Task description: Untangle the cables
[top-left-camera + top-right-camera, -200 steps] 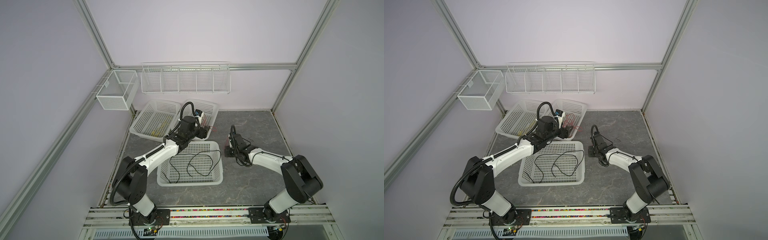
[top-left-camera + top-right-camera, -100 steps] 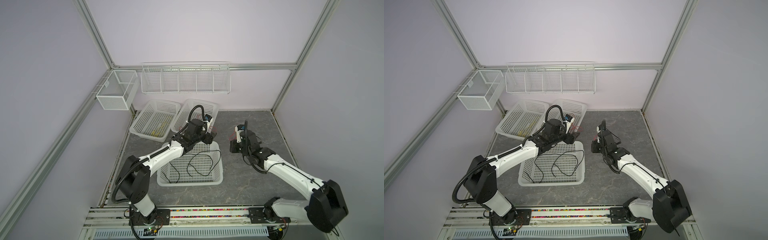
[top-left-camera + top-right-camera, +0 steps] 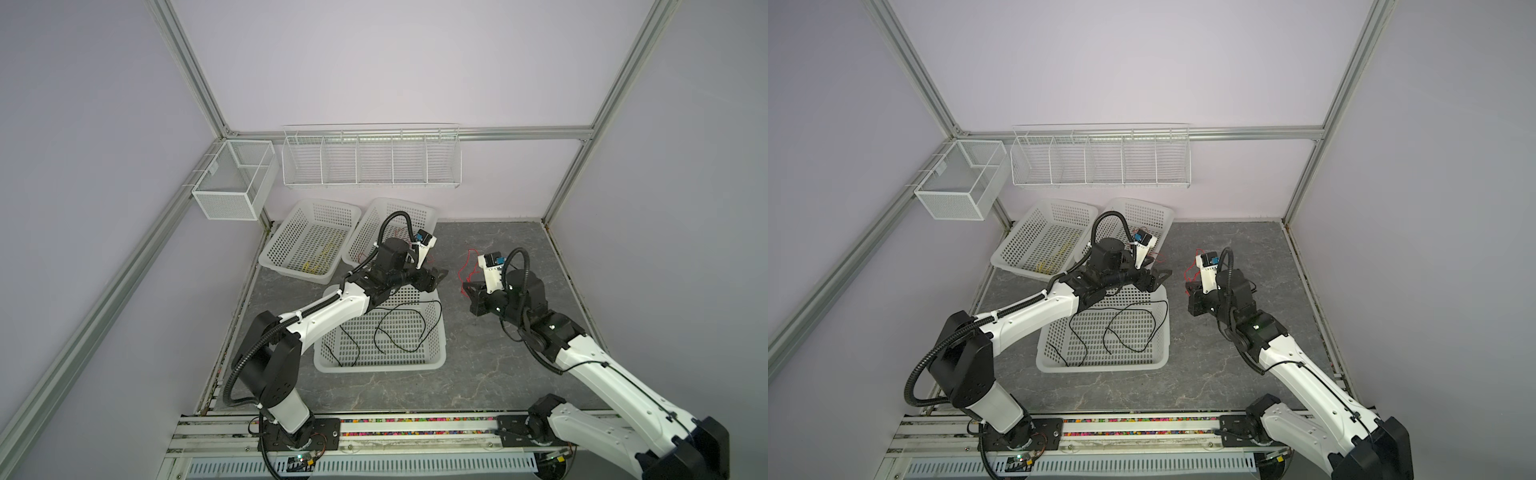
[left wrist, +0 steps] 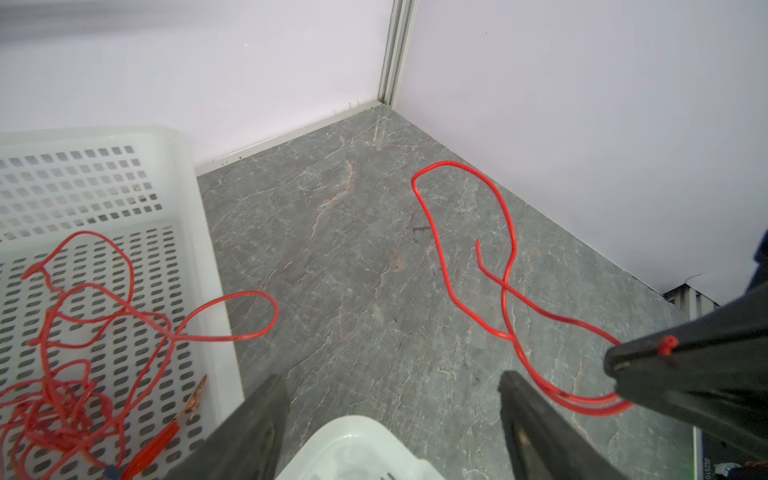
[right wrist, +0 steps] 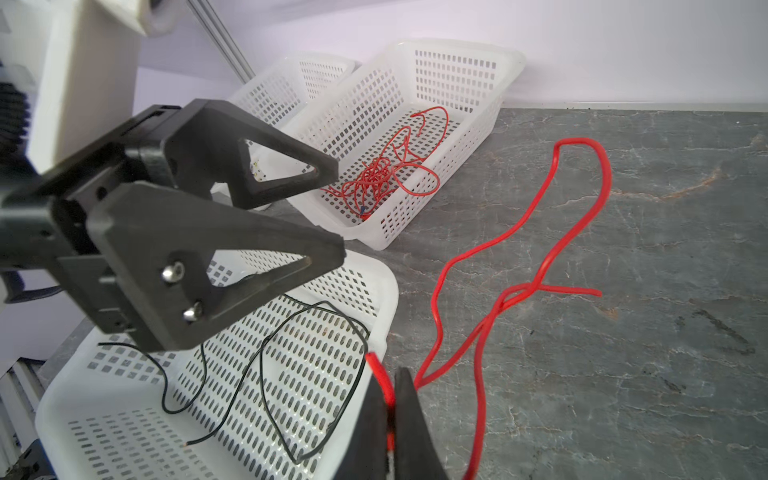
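both arms are sitting differently from a second ago: the left gripper, then over the far right basket, is now hovering above the far rim of the near basket, and the right arm is stretching out, its elbow swung to the near right. a strip of print in the left wrist view is showing too blurred to read. the right gripper is pinching a red cable tight. that strand is trailing over the grey table, long axis running near to far, its loop pointing at the far wall and crossing itself. the left gripper is standing wide open, gripping nothing. both wrist views are showing the pinch. only the left wrist view is showing a crocodile clip beside the red tangle in the far right basket. black cables are lying in the near basket. only the top views are showing yellow cables in the far left basket.
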You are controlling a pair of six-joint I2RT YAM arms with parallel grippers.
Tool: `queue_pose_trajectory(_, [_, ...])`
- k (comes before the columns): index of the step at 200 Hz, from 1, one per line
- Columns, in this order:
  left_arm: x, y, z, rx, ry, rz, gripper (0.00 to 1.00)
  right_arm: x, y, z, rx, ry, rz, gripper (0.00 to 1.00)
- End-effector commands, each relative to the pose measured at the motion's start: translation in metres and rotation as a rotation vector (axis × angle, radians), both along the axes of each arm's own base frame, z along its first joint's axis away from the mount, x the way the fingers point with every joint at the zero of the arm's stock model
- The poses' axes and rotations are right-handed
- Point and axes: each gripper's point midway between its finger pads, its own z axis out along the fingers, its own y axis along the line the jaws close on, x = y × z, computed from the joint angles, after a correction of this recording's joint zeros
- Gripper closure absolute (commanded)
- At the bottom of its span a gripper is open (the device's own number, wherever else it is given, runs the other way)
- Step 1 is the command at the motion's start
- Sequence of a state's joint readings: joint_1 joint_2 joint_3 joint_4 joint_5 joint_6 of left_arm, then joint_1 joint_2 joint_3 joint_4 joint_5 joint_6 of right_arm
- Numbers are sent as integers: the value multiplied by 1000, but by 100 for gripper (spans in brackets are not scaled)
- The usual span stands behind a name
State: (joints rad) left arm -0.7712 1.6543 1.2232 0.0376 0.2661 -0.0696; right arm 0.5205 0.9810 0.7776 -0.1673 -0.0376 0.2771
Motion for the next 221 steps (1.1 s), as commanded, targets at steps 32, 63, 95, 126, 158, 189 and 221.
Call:
queue_pose_trajectory(32, [-6,-6,1,1,-41,0,19,-17,9,12,0,-64,116,93])
queue_pose_trajectory(63, [-6,-16,5,-44,18,-15,19,-22,13,15,22,-83,150,93])
queue_pose_trajectory(95, [-12,-28,10,-98,89,-64,19,-22,13,13,16,-85,152,93])
queue_pose_trajectory(126, [-18,-39,9,-150,178,-109,16,-21,13,15,18,-93,151,93])
queue_pose_trajectory(158, [-26,-51,6,-199,263,-163,13,-21,14,22,32,-121,156,93])
queue_pose_trajectory(189, [-29,-58,11,-259,305,-197,27,-19,15,26,35,-138,153,93])
queue_pose_trajectory(221, [-30,-63,9,-279,336,-217,50,-19,14,30,39,-156,151,93])
